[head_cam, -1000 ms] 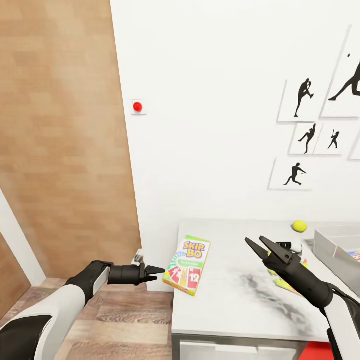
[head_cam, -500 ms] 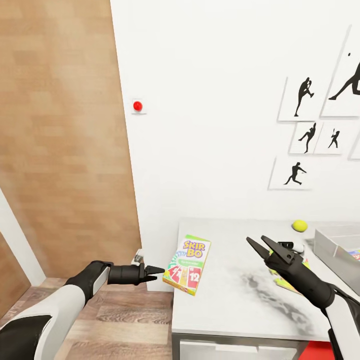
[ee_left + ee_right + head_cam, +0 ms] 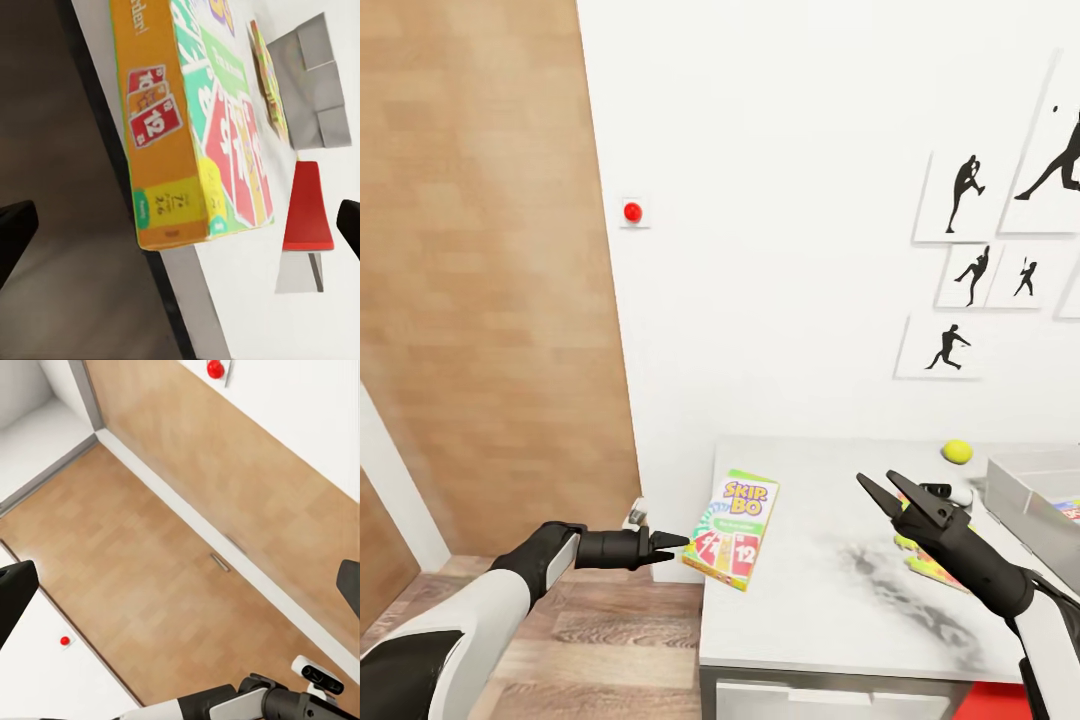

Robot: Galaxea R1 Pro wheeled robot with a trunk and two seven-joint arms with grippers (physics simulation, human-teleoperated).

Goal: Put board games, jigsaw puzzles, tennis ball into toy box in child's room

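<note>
White table [image 3: 810, 610] stands against the wall by a wooden door [image 3: 480, 280]. Skip-Bo box [image 3: 731, 529] overhangs its 9 o'clock edge, with the left gripper [image 3: 670, 542] just beside it, jaws apart in the wrist view. Right gripper [image 3: 885, 490] hovers spread, empty. Ball [image 3: 957, 452] and toy box [image 3: 1032, 490] sit at 2 o'clock.

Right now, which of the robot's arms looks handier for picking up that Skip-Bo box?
Probably the left. The left gripper points at the Skip-Bo box hanging over the table's left edge, fingers spread in its wrist view. The right gripper hovers farther along the table.
</note>
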